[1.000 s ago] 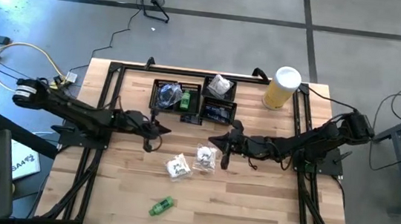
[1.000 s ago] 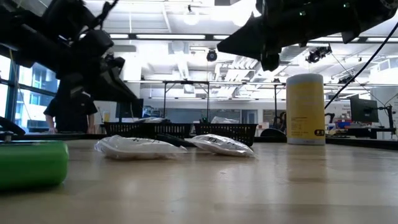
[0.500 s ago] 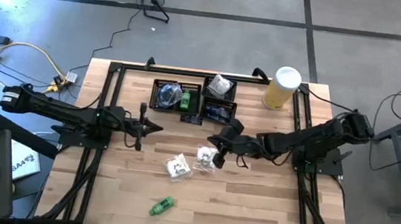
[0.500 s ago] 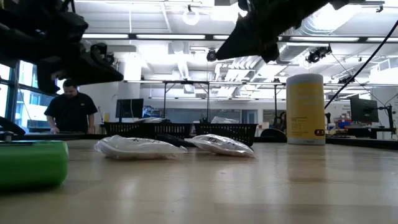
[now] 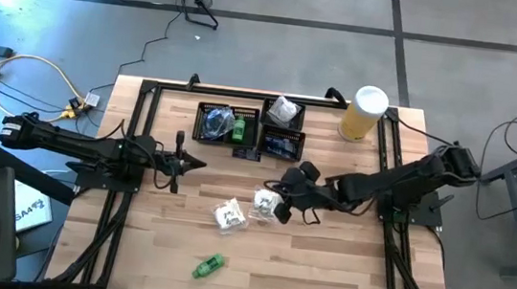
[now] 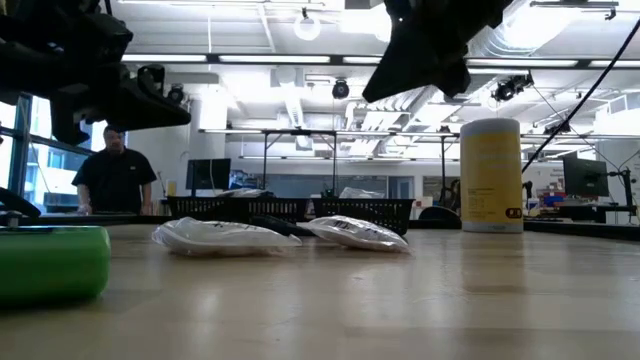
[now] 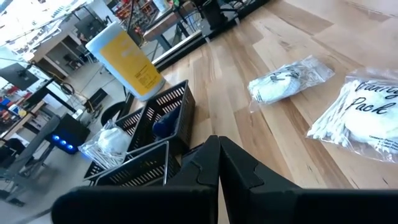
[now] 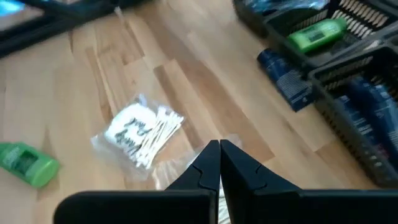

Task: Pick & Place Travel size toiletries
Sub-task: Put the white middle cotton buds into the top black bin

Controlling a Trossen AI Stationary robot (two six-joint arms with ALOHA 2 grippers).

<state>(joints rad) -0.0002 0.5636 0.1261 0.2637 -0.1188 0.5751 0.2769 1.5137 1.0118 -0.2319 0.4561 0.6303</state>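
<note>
Since a second ago my right gripper has swung above the cotton-swab sachet, fingers shut, empty. Sachet looks light, crinkly, slippery; I'd pinch its middle.

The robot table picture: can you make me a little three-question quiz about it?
1. True or false: the right hand is holding a white sachet.
2. Which item lies alone near the table's front edge? A) green tube B) yellow cylinder C) black tray
3. Fill in: the left hand has its fingers ____.

Key: 1 false, it is shut and holds nothing; 2 A; 3 shut.
</note>
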